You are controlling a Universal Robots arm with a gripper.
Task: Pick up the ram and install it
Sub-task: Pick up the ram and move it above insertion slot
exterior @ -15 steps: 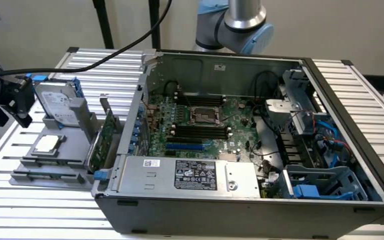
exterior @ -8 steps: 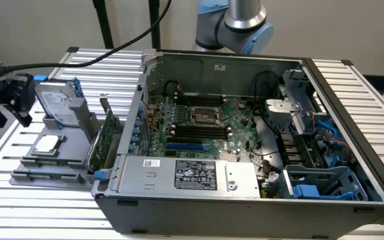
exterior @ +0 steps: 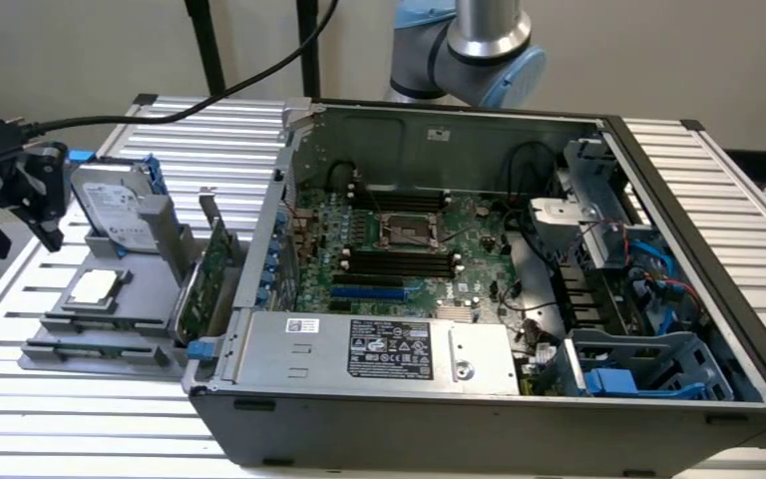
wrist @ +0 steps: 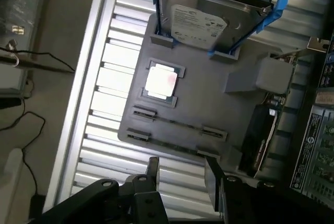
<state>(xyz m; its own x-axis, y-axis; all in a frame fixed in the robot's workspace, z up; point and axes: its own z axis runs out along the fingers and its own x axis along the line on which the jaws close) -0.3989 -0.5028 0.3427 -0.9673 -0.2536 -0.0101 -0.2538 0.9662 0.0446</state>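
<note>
The ram (wrist: 177,124) is a thin dark stick standing on edge between two small holders on the grey fixture plate (wrist: 229,109). In the exterior view the ram (exterior: 97,349) lies along the plate's near edge, at the exterior view's left. My gripper (wrist: 182,174) hangs above that edge of the plate, open, with nothing between its black fingers (wrist: 152,169). My gripper (exterior: 40,205) appears at the far left of the exterior view, well above the plate and apart from the ram. Black memory slots (exterior: 397,261) lie on the motherboard inside the open computer case (exterior: 490,419).
On the plate also stand a hard drive (wrist: 203,20) in a blue bracket, a processor chip (wrist: 160,82) and a green expansion card (exterior: 210,274) next to the case wall. The case holds a power supply (exterior: 383,349), cables and drive cages. The table is slatted metal (exterior: 196,140).
</note>
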